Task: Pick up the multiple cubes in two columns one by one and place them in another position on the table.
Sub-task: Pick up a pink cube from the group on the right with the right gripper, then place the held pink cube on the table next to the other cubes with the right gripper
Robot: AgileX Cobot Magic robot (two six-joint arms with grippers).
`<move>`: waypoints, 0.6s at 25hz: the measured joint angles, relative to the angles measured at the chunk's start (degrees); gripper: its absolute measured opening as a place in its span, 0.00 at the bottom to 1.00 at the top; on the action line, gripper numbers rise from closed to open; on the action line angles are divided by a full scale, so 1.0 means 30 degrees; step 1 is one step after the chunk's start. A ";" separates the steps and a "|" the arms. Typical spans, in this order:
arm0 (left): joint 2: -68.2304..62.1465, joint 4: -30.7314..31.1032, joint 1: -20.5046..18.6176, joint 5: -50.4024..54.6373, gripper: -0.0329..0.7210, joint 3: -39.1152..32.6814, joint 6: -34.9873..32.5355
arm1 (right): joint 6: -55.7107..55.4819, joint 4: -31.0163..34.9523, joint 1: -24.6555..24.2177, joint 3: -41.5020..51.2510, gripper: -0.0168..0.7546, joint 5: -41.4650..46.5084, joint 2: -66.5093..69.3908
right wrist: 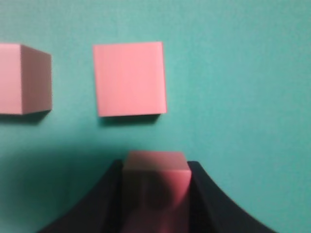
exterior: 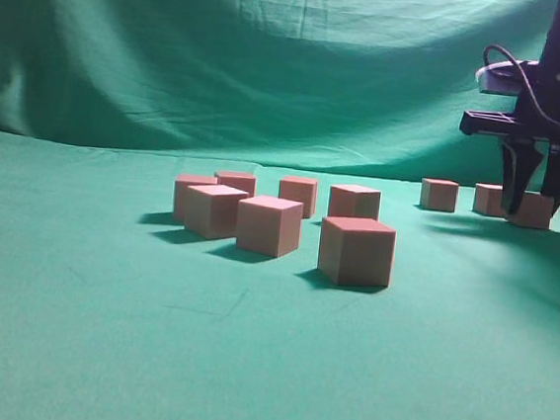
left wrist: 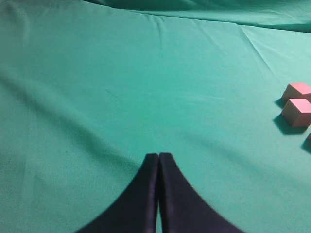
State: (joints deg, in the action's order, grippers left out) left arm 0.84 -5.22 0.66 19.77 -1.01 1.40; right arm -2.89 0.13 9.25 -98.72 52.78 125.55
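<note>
Ten pink cubes show on the green cloth [exterior: 98, 351] in the exterior view. Seven sit in a loose cluster [exterior: 279, 220] near the middle, well to the left of the right gripper [exterior: 532, 200]. Three more lie in a line at the far right: one cube [exterior: 439, 194] farthest from the gripper, a second cube [exterior: 488, 198] just beside its left finger, and a third cube [exterior: 534, 209] between the fingers.

Seen from the right wrist, the right gripper [right wrist: 155, 194] has its dark fingers [right wrist: 97, 204] on either side of that third cube [right wrist: 156, 184], pressed against its flanks, so it is pinching the cube. Whether the cube rests on the cloth or is lifted cannot be told. Ahead of the fingertips lies the second cube [right wrist: 129, 77], apart from the held one, and further left of it the first cube [right wrist: 23, 78], partly cut by the frame edge.

From the left wrist, the left gripper [left wrist: 158, 158] has its two fingers pressed together with nothing between them, over bare cloth [left wrist: 121, 87]. Two cubes of the cluster, a far cube [left wrist: 297, 90] and a near cube [left wrist: 296, 111], lie well off to its right at the frame edge, close to one another.
</note>
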 joint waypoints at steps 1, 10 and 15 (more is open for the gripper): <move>0.0000 0.0000 0.0000 0.0000 0.04 0.0000 0.0000 | 0.0162 0.0229 0.0000 -0.0086 0.36 0.0322 0.0000; 0.0000 0.0000 0.0000 0.0000 0.04 0.0000 0.0000 | 0.2227 0.2638 0.0551 -0.1874 0.36 0.3928 -0.3756; 0.0000 0.0000 0.0000 0.0000 0.04 0.0000 0.0000 | 0.2815 0.2789 0.2527 -0.0793 0.36 0.4011 -0.7065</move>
State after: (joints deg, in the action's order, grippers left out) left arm 0.84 -5.22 0.66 19.77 -1.01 1.40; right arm 5.56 8.50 16.83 -101.10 64.81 104.36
